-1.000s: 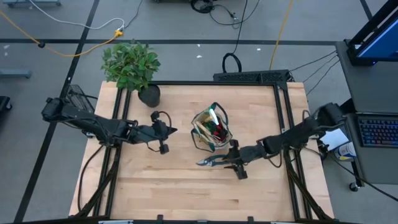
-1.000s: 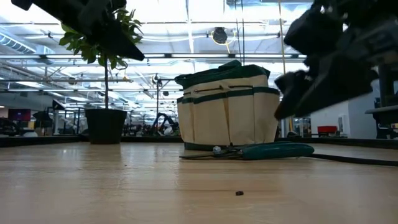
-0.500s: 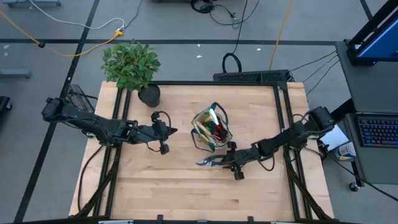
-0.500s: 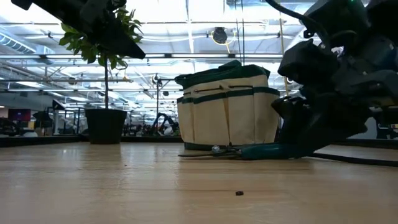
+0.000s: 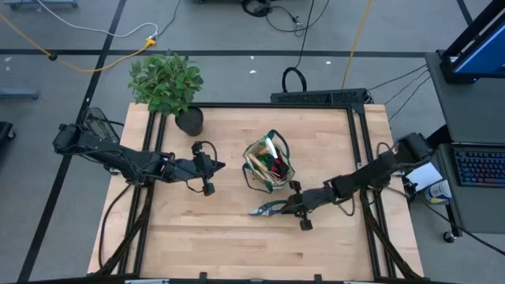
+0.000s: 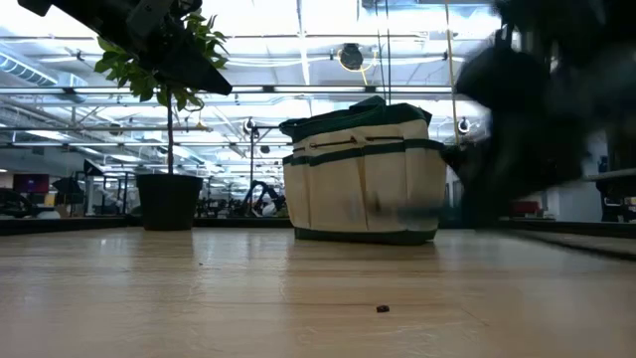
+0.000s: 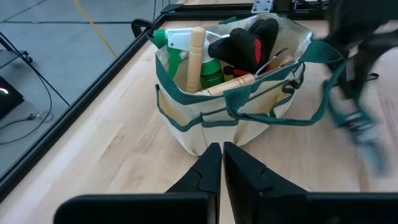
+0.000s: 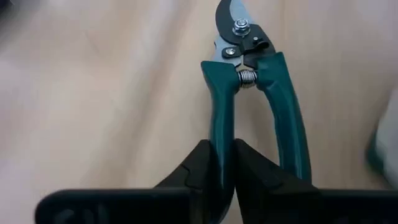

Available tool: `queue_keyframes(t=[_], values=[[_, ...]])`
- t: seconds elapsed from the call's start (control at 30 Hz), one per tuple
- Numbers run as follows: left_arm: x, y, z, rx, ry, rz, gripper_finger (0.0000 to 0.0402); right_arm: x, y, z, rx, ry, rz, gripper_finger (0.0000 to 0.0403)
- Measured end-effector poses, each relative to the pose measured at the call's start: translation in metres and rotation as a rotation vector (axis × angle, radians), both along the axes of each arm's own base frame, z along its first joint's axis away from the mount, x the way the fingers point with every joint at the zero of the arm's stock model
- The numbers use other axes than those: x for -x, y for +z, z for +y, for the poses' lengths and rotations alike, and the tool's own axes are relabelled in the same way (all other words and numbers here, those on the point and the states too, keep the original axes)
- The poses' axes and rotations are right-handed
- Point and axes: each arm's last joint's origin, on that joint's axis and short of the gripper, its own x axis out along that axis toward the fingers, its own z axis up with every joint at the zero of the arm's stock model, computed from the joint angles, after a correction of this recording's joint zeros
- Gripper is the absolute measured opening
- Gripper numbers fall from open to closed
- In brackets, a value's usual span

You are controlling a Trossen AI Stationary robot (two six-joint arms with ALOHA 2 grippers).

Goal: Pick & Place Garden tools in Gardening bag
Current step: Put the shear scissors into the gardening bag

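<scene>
The pruning shears (image 8: 273,93), teal-handled with a short steel blade, are in my right gripper (image 8: 222,144), just near-side of the gardening bag (image 5: 268,164). In the low view the shears (image 6: 397,211) are a teal blur in front of the bag (image 6: 363,174), above the table. The tan bag with green trim (image 7: 230,93) stands upright on its base. It holds wooden handles, a green-white bottle and a black-and-red glove. My left gripper (image 7: 221,146) is shut on nothing, hanging left of the bag (image 5: 215,166). My right gripper pinches one of the shears' handles (image 8: 222,124) between its two fingers, toward that handle's free end. The fingers slant down from the table's right and lie along the handle. The other handle stays free beside them, and the blade points away toward the table's left. The shears hang just clear of the table.
A leafy plant in a black pot (image 5: 188,120) stands at the table's far left corner. Bare wooden tabletop (image 5: 237,244) lies near-side of the bag and both arms. A black frame edges the table (image 5: 359,142).
My right gripper has sunk onto the shears lying in front of the bag and shut on one handle. The shears have left the tabletop and now show blurred a little above it. My left arm has kept still.
</scene>
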Motion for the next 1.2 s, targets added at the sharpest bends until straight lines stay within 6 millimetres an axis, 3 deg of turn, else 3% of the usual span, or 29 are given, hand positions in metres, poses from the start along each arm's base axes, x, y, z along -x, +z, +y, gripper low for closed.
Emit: queue_keyframes(t=[0.27,0.4,0.6,0.87,1.2], values=[[0.0,0.0,0.0,-0.007,-0.006,0.001,0.0026,0.001,0.063,0.003,-0.13,0.003,-0.368,0.0037],[0.0,0.0,0.0,-0.017,-0.014,0.007,0.0026,0.006,0.094,-0.003,-0.055,0.033,-0.578,0.0038],[0.0,0.0,0.0,-0.032,-0.022,0.013,0.0026,0.009,0.134,-0.032,0.095,-0.247,-0.893,0.0038],[0.0,0.0,0.0,-0.044,-0.028,0.017,0.0026,-0.015,0.129,-0.074,0.006,-0.336,-0.881,0.0038],[0.0,0.0,-0.001,-0.043,-0.033,0.026,0.0026,-0.024,0.101,-0.081,-0.018,-0.366,-0.677,0.0039]])
